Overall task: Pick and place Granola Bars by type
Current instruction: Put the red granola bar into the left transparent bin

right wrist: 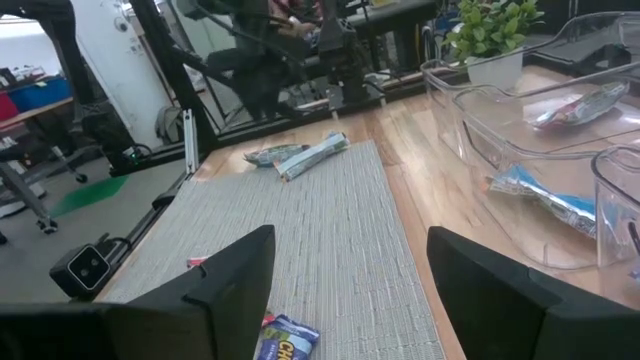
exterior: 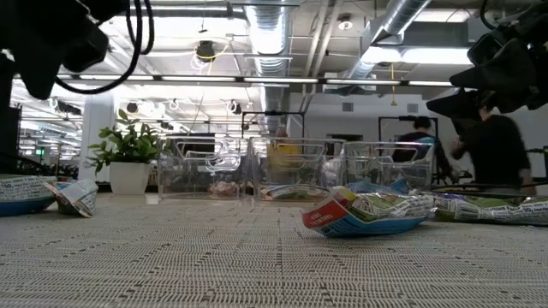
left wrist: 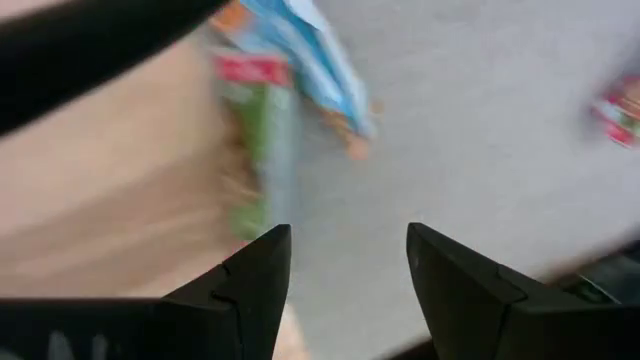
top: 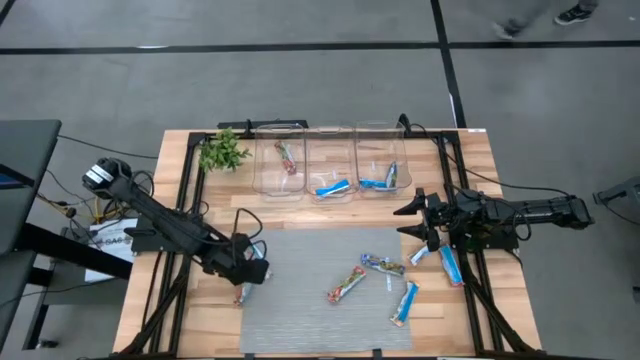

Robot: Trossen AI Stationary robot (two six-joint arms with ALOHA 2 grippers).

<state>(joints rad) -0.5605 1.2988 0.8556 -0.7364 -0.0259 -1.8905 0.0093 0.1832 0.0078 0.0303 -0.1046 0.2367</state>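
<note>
The left gripper hangs over the left edge of the grey woven mat, its two dark fingers spread apart with nothing between them; just below it, where the mat meets the bare wood, lie a red-and-green wrapped granola bar and a blue-and-white wrapped bar side by side. The right gripper hovers at the mat's right rear corner, its fingers likewise well apart and holding nothing. Beside it, on the right strip of the light wooden table, lies another blue-and-white bar, with a further one at the mat's edge. On the mat itself lie a red-and-green bar, a silvery multicoloured bar and a blue-and-white bar. Along the table's far side stand three clear plastic bins in a row: the left one holds a reddish bar, the middle one a blue-and-white bar, the right one a blue-and-white bar and a silvery multicoloured bar. A small green potted plant sprig stands just left of the bins. In the low view a person shows in the room beyond.
</note>
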